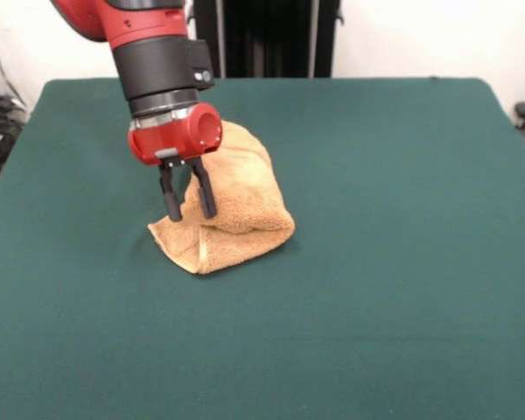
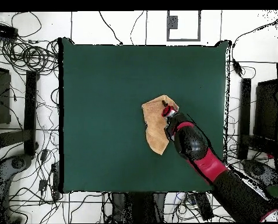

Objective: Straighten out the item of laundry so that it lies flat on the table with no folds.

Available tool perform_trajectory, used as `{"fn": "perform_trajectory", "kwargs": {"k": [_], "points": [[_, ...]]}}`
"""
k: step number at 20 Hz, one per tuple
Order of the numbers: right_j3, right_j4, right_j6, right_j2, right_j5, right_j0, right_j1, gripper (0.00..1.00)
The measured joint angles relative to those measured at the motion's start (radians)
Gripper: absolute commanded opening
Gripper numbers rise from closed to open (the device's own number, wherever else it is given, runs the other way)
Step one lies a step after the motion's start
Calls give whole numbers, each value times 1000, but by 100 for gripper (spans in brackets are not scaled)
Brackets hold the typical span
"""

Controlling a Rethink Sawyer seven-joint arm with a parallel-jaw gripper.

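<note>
The item of laundry (image 1: 245, 197), a golden-tan towel, lies folded over itself in a thick bundle left of the middle of the green table (image 1: 376, 262). Its rounded fold faces right and its loose edges lie at the front left. My gripper (image 1: 189, 210) points down over the towel's left part. The two black fingers (image 1: 171, 203) stand apart, tips at the cloth's upper layer, with nothing clamped between them. In the overhead view the towel (image 2: 154, 125) is a narrow folded shape on the table (image 2: 100, 105), with my gripper (image 2: 166, 109) at its upper right edge.
My red and black arm (image 2: 199, 154) reaches in from the lower right of the overhead view. Cables (image 2: 30, 58) and dark stands (image 2: 246, 116) lie on the floor around the table's edges. Green tabletop surrounds the towel on all sides.
</note>
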Motion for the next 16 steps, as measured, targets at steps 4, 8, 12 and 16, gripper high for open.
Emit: {"fn": "perform_trajectory", "kwargs": {"k": [4, 8, 12, 16], "points": [[0, 0, 0, 3, -1, 5, 5, 100], [0, 1, 1, 5, -1, 5, 8, 100], [2, 21, 1, 7, -1, 6, 4, 100], [9, 58, 4, 15, -1, 7, -10, 100]]}}
